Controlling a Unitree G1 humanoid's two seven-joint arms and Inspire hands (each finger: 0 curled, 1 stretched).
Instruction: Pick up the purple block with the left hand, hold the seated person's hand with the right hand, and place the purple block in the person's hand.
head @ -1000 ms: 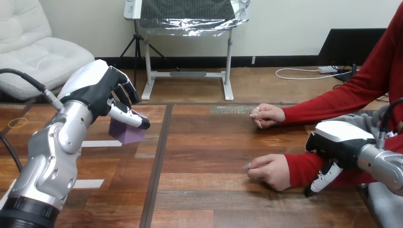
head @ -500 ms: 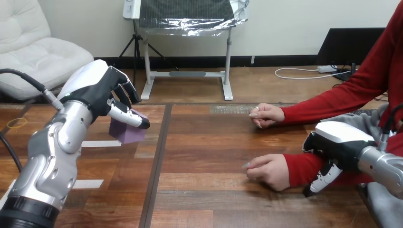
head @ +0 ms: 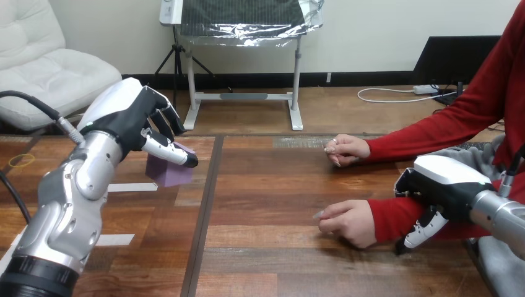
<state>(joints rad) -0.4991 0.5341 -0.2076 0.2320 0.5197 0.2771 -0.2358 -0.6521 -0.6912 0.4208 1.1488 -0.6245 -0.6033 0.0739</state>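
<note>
The purple block [head: 169, 172] is held just above the wooden table [head: 272, 260] at the left. My left hand [head: 127, 120] is on it from above, fingers curled behind it and thumb across its near top edge. The person's hand nearer me [head: 345, 223] lies loosely closed on the table at the centre right, its red sleeve running right. My right hand [head: 441, 184] sits over that forearm, apart from the hand, its fingers [head: 423, 230] and thumb closed around the sleeve. The person's farther hand [head: 347, 150] rests on the table beyond it.
A dark seam [head: 205, 204] runs down the table between the block and the person's hands. White tape strips [head: 116, 239] lie on the left part of the table. A yellow ring [head: 22, 160] lies at the far left edge.
The thumb and fingers of my left hand have kept their hold on the block. My right hand has edged slightly right over the forearm. The person's nearer hand has shifted slightly left.
</note>
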